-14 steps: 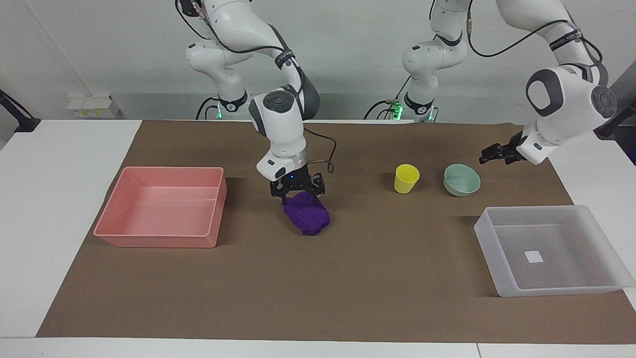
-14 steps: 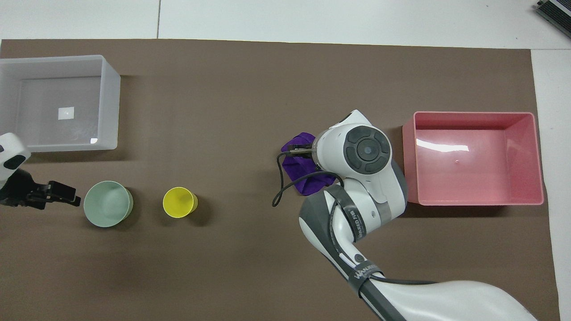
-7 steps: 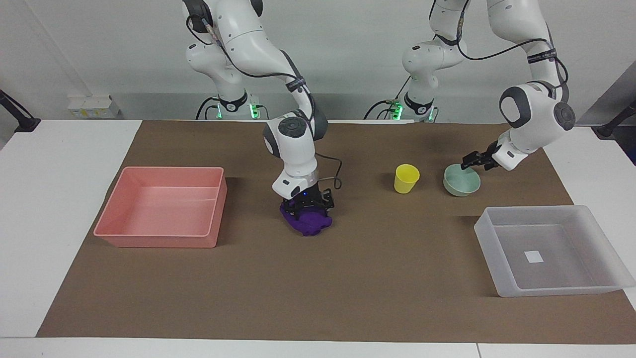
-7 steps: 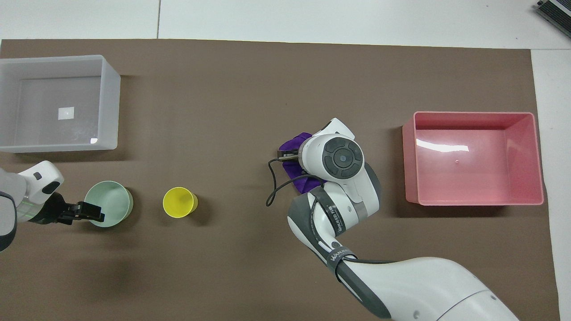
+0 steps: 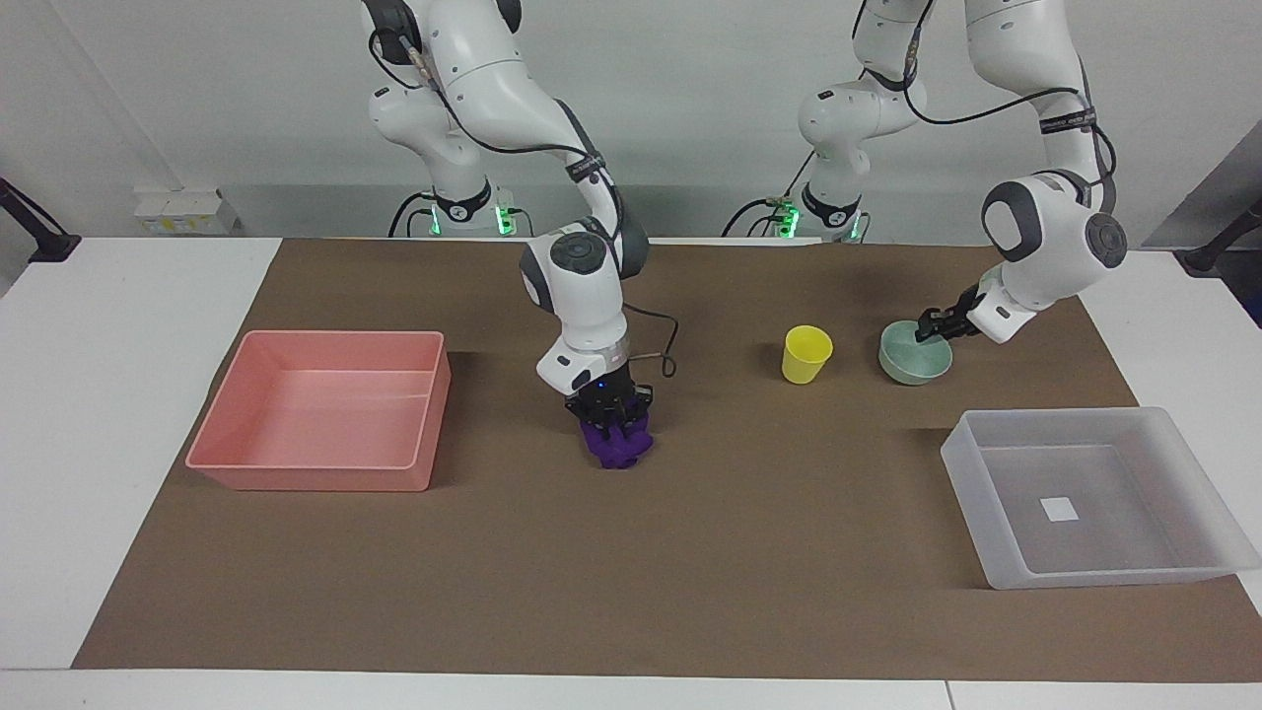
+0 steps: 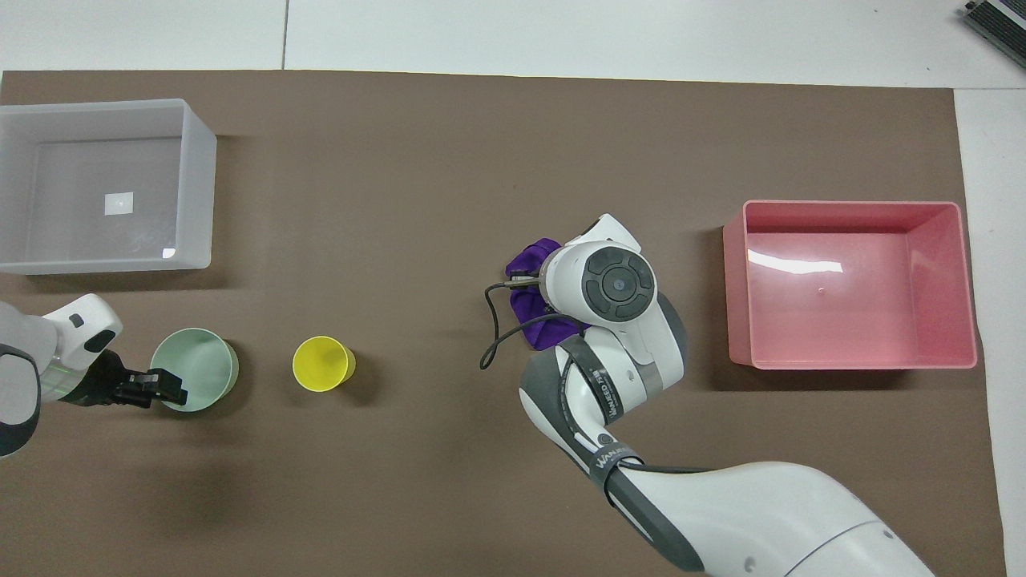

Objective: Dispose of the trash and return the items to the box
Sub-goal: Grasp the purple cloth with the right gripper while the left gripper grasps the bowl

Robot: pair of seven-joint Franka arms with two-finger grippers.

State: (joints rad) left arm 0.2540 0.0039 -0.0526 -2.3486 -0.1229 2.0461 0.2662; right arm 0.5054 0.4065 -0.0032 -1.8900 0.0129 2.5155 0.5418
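Note:
The purple cloth wad (image 5: pixel 619 449) lies on the brown mat between the pink tray and the yellow cup. My right gripper (image 5: pixel 611 414) is down on it, shut on the bunched cloth. In the overhead view the right wrist covers most of the cloth (image 6: pixel 527 260). The mint-green bowl (image 5: pixel 912 363) stands beside the yellow cup (image 5: pixel 806 353), toward the left arm's end. My left gripper (image 5: pixel 933 330) is at the bowl's rim. It also shows in the overhead view (image 6: pixel 164 391), at the edge of the bowl (image 6: pixel 199 365). The translucent box (image 5: pixel 1104 580) is empty.
The pink tray (image 5: pixel 315 478) stands empty toward the right arm's end of the table. The translucent box (image 6: pixel 200 192) lies farther from the robots than the bowl and the yellow cup (image 6: pixel 323 363). A brown mat (image 5: pixel 690 572) covers the table's middle.
My right gripper has come down onto the purple cloth and closed, bunching it narrower. My left gripper has moved from beside the bowl down to its rim.

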